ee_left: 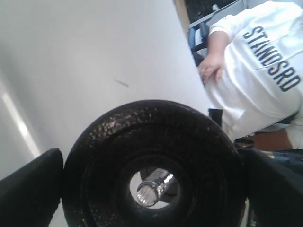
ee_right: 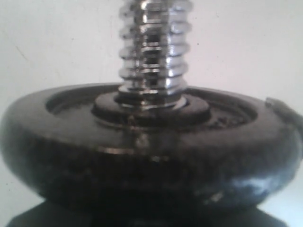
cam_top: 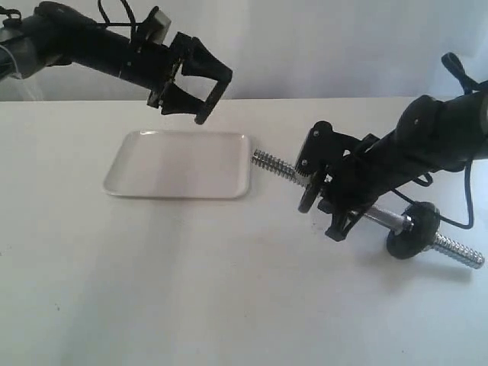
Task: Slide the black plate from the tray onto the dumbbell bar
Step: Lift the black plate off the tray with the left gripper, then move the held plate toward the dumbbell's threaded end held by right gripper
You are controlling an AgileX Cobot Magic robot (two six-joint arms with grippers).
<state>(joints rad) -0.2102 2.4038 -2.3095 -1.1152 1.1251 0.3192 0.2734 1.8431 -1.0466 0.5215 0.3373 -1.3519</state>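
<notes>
White matte tabletop [cam_top: 191, 290], flat, a few small dark specks toward front left. Left of centre on it: shallow white tray [cam_top: 179, 164], rounded corners, seated flat. Right of it: chrome dumbbell bar [cam_top: 385, 221], diagonal, one threaded tip just beside the tray's right edge, other tip toward front right. Black disc [cam_top: 412, 229] on the bar's right half held up off the surface, shadow beneath. Contact of the tray-side tip with the surface: can't tell.

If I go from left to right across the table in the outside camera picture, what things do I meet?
tray → dumbbell bar (its near threaded end) → right gripper → black disc on the bar → the bar's other threaded end
</notes>
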